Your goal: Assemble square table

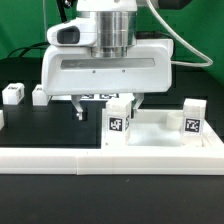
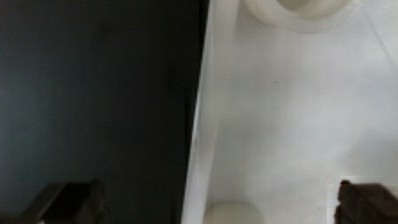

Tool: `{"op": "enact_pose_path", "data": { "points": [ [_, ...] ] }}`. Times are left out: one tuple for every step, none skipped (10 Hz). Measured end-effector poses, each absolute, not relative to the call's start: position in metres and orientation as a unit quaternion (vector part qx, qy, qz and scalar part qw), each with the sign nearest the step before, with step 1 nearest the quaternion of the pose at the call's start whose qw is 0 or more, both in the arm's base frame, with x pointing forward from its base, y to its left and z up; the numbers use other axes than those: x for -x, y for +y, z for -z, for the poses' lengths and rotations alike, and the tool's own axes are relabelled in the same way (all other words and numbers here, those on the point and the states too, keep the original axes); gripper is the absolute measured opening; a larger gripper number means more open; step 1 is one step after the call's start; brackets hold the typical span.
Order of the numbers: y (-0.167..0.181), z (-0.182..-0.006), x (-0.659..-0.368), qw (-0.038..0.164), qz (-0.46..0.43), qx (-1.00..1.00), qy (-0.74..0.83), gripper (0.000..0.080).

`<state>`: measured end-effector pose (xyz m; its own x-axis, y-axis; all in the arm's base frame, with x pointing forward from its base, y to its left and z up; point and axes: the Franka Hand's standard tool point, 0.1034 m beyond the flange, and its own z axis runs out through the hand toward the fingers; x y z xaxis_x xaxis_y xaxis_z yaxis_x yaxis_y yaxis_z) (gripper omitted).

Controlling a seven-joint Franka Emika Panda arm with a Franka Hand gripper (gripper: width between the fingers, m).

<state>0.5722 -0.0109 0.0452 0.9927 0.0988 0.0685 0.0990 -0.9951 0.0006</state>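
The square table's white slab lies flat on the black table at the exterior view's right. Two white block legs with tags stand on it, one at its near left corner and one at the right. Three more loose white blocks stand at the far left. My gripper is open and empty, low over the slab's left edge. In the wrist view the gripper straddles that edge: one dark fingertip is over the black table and the other is over the slab. A round corner hole lies between them.
A long white border bar runs across the front of the table. A tagged white sheet, the marker board, shows partly behind my fingers. A rounded white shape sits at the slab's far end in the wrist view.
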Motion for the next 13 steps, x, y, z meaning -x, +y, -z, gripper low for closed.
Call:
{"op": "enact_pose_path", "data": {
  "points": [
    [-0.011,-0.045,-0.572,0.001,0.034,0.998,-0.049,0.0648],
    [-0.012,-0.045,-0.572,0.001,0.034,0.998,-0.048,0.0648],
    [-0.012,-0.044,-0.571,0.001,0.033,0.998,-0.048,0.0648],
    [-0.017,-0.037,-0.564,0.009,0.017,0.999,-0.035,0.0648],
    [-0.02,-0.028,-0.552,0.029,-0.025,0.999,-0.021,0.0648],
    [-0.021,-0.022,-0.55,0.044,-0.053,0.998,-0.016,0.0648],
    [-0.022,-0.018,-0.551,0.051,-0.065,0.997,-0.013,0.0648],
    [-0.021,-0.014,-0.551,0.05,-0.068,0.996,-0.007,0.0648],
    [-0.022,-0.014,-0.551,0.049,-0.068,0.996,-0.007,0.0648],
    [-0.022,-0.014,-0.551,0.049,-0.068,0.996,-0.006,0.0601],
    [-0.022,-0.014,-0.551,0.049,-0.068,0.996,-0.006,0.0601],
    [-0.023,-0.014,-0.551,0.049,-0.068,0.996,-0.005,0.0427],
    [-0.023,-0.013,-0.551,0.049,-0.068,0.996,-0.005,0.0427]
  ]
}}
